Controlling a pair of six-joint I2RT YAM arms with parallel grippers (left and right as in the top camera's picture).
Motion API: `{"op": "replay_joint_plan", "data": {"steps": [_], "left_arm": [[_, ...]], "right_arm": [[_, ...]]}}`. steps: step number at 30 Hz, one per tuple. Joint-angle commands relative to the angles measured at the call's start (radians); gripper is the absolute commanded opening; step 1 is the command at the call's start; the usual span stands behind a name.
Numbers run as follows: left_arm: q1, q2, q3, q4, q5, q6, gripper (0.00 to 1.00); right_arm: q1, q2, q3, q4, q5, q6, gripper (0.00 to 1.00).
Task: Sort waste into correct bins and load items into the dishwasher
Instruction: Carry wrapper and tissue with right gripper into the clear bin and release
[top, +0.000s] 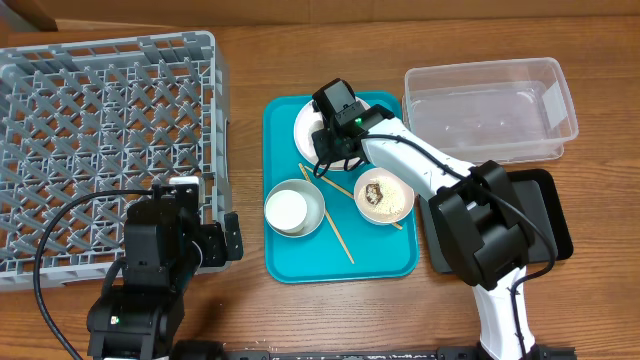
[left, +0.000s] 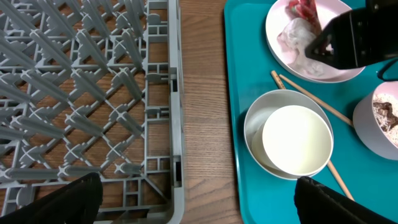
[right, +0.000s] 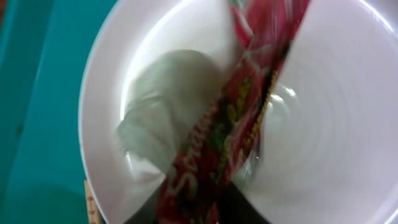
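The right pincer (top: 328, 140) hovers over the round white plate (top: 303, 128) on the teal tray (top: 290, 255), its grip hidden from overhead; the left wrist view shows the left pincer (left: 198, 190) spread beside the lattice dish rack (left: 74, 93); the right wrist view shows the right pincer pinching the glossy red-and-white wrapper (right: 249, 93) above a blurred napkin (right: 168, 106).

From here I read the counter (top: 300, 320) as grained, matt wood. The dish rack (top: 100, 130) is dull grey plastic and the teal tray (top: 380, 255) smooth plastic. The white plate (right: 348, 124) looks glossy, the wrapper (right: 249, 93) is shiny crinkled film, and the tub (top: 480, 110) is clear plastic.
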Motion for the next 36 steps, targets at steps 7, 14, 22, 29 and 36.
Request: {"op": "replay_joint_plan", "data": {"steps": [7, 14, 22, 29, 36], "left_arm": [[-0.005, -0.003, 0.019, 0.001, -0.002, -0.004, 1.0], [-0.005, -0.003, 0.019, 0.002, -0.005, -0.003, 1.0], [-0.005, -0.003, 0.019, 0.021, -0.005, -0.003, 1.0], [-0.005, -0.003, 0.019, 0.024, -0.005, -0.003, 1.0], [-0.005, -0.003, 0.019, 0.024, -0.005, -0.003, 1.0]], "right_arm": [[-0.039, -0.128, 0.18, -0.198, 0.035, 0.01, 0.04], [-0.18, -0.296, 0.206, -0.288, 0.035, 0.111, 0.04], [-0.399, -0.315, 0.157, -0.402, 0.023, 0.371, 0.04], [-0.453, -0.313, 0.041, -0.356, 0.017, 0.376, 0.16], [-0.456, -0.329, 0.083, -0.346, 0.005, 0.288, 0.38]]}}
